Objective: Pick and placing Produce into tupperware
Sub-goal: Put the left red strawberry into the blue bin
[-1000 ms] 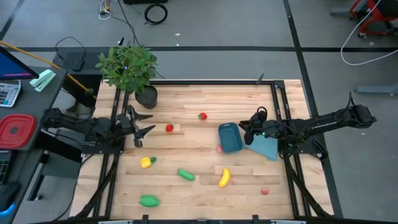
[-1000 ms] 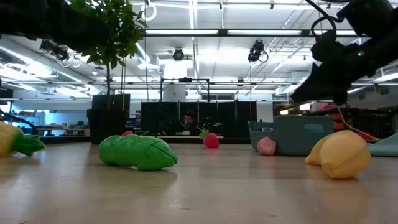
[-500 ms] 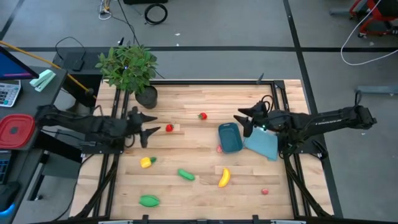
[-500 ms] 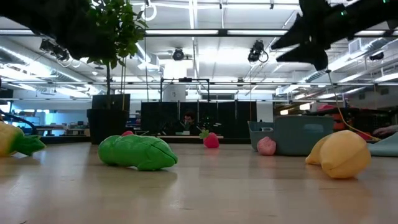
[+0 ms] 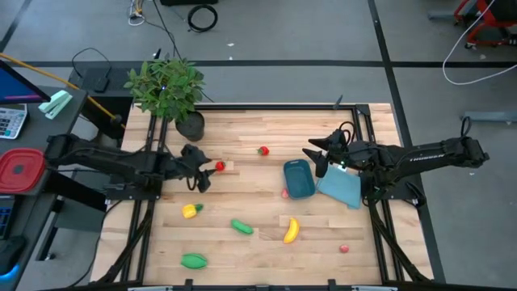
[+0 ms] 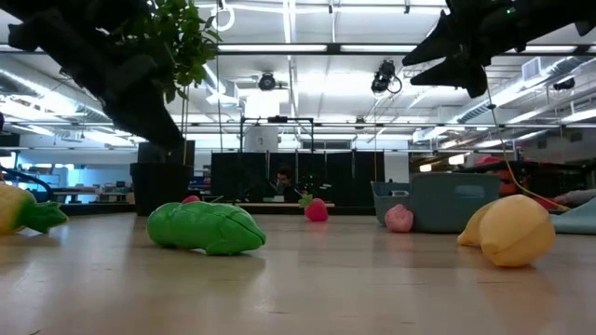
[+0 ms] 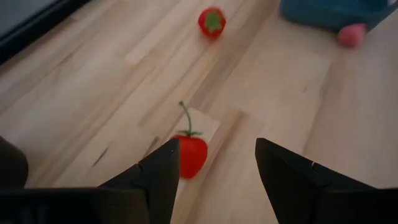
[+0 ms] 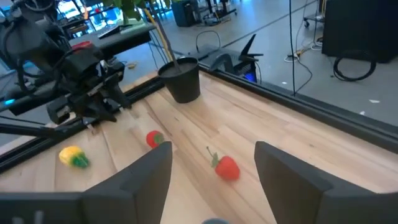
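Observation:
My left gripper (image 5: 203, 170) is open just left of a small red piece with a stem (image 5: 220, 166). In the left wrist view this piece (image 7: 190, 155) lies on the table ahead of the gap between my fingers (image 7: 214, 171), untouched. My right gripper (image 5: 313, 160) is open and empty, held above the table at the far right of the dark-blue tub (image 5: 298, 179). A pink piece (image 5: 285, 193) lies against the tub's near left side. A second red piece (image 5: 263, 150), a yellow piece with green stem (image 5: 190, 211), two green pieces (image 5: 241, 227) (image 5: 193, 260) and the banana (image 5: 291, 230) lie on the table.
A potted plant (image 5: 171, 90) stands at the far left corner. A flat light-blue piece (image 5: 343, 189) lies right of the tub, under my right arm. A tiny red piece (image 5: 344, 249) lies near the front right. A red container (image 5: 19, 170) sits off the table, left.
My left gripper has gone toward the table's right edge, up to the small red piece with the stem. My right gripper has risen and moved a little toward the far edge, then kept still. No piece has moved.

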